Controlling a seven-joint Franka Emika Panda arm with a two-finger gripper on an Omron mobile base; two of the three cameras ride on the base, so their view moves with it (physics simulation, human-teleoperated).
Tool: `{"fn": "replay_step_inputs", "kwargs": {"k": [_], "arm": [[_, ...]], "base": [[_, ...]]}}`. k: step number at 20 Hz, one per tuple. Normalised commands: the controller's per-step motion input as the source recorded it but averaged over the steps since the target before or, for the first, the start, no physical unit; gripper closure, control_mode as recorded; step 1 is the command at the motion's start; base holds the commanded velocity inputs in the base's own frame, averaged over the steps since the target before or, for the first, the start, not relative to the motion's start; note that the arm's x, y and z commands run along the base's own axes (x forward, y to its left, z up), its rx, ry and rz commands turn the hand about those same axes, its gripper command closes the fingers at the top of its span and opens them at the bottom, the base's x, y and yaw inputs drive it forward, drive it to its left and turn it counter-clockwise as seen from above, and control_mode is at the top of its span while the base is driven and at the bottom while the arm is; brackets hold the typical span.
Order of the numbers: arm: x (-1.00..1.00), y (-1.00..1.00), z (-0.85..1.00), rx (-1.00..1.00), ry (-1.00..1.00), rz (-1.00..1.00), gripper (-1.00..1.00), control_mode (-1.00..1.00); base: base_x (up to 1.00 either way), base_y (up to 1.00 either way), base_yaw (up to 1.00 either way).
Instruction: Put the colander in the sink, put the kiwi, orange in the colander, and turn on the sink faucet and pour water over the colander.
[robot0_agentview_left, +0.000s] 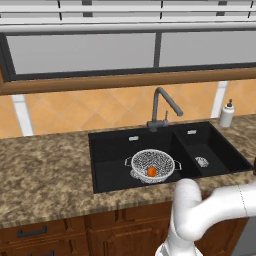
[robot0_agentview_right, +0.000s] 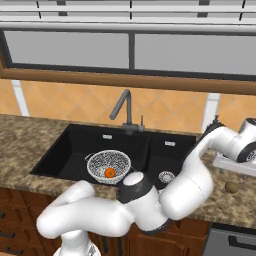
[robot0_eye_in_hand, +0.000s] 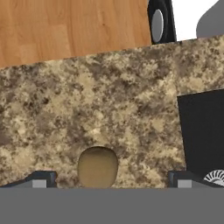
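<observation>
The colander sits in the wide basin of the sink with the orange inside it. The gripper hangs over the counter, jaws spread wide and holding nothing, the kiwi lying between its fingertips, the sink's corner at three o'clock.

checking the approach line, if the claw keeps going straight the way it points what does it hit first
Most likely the kiwi: in the hand view it lies on the granite counter between the open claw fingertips. Depth is unclear, so how far off it is cannot be told.
</observation>
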Motion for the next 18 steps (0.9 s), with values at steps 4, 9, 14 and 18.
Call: {"fn": "replay_step_inputs", "kwargs": {"k": [4, 9, 14, 18], "arm": [[0.11, 0.00, -0.60, 0.00, 0.00, -0.01, -1.00, -1.00], [0.11, 0.00, -0.55, -0.01, 0.00, -0.02, -1.00, -1.00], [0.05, 0.00, -0.58, -0.05, -0.02, -0.04, -1.00, -1.00], [0.00, 0.00, -0.58, -0.10, -0.11, -0.07, -1.00, -1.00]], "base": [[0.00, 0.00, 0.00], [0.00, 0.00, 0.00], [0.00, 0.00, 0.00], [0.00, 0.00, 0.00]]}}
